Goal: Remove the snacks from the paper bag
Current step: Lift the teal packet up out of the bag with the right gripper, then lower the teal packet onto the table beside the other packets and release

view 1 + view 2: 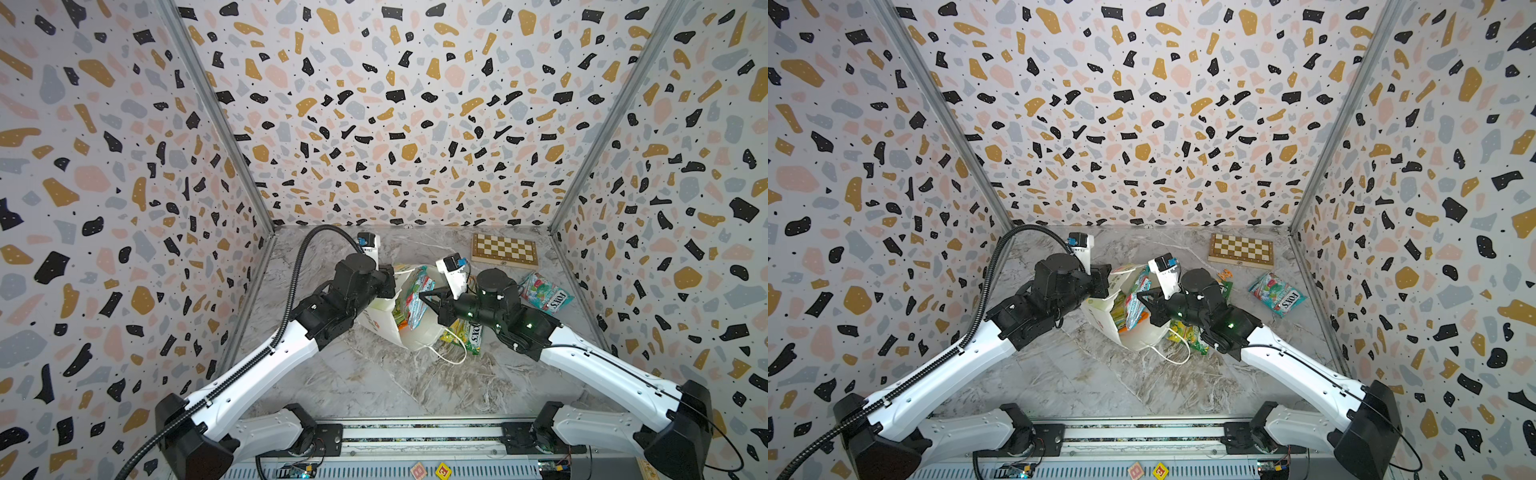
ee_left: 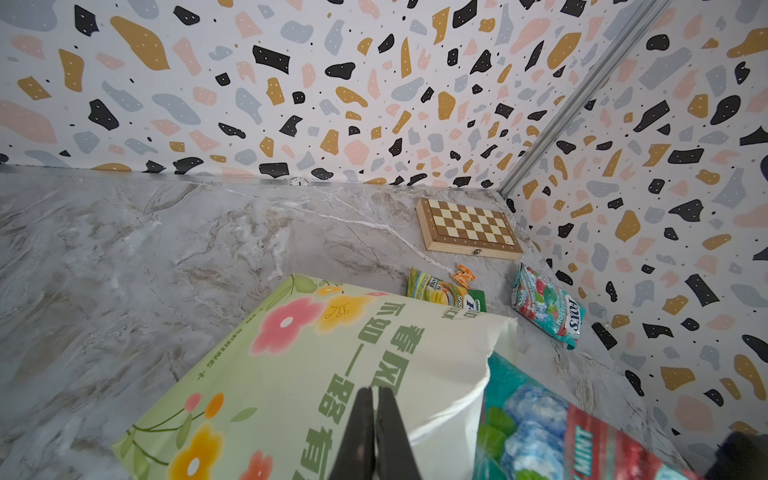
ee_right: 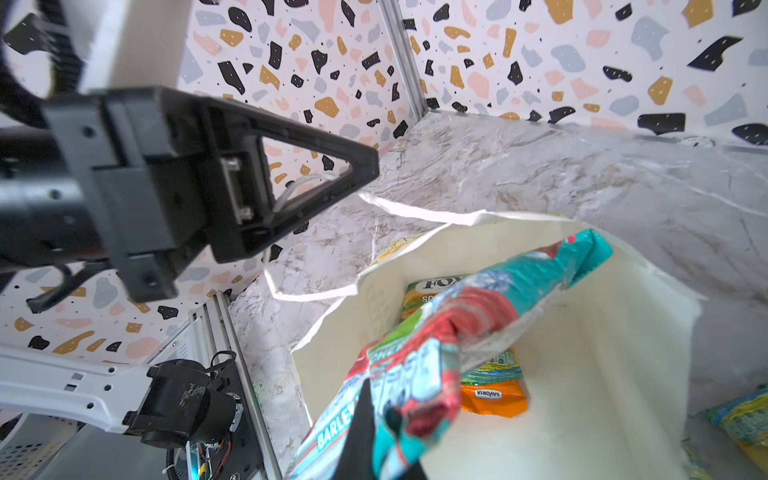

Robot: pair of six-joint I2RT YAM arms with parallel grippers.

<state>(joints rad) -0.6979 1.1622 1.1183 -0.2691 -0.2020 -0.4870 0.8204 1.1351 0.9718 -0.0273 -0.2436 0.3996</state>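
Note:
The white paper bag [image 1: 419,336] [image 1: 1096,316] leans open in the middle of the table, its green flowered side [image 2: 291,374] facing my left wrist camera. My left gripper [image 1: 386,282] [image 2: 374,392] is shut at the bag's rim, which rises toward its tip. My right gripper [image 1: 424,297] [image 3: 386,415] is shut on a teal-and-red snack packet [image 3: 457,324] sticking out of the mouth. Green-yellow [image 3: 432,291] and orange [image 3: 494,399] packets lie inside. Out on the table are a teal-red packet [image 1: 544,293], a green-yellow one [image 1: 467,336] and a green one [image 2: 444,291].
A wooden chessboard [image 1: 504,249] [image 2: 469,226] lies at the back right. A small orange trinket [image 2: 463,274] sits beside the green packet. A loose cord handle [image 1: 449,357] loops onto the table in front of the bag. Patterned walls close three sides.

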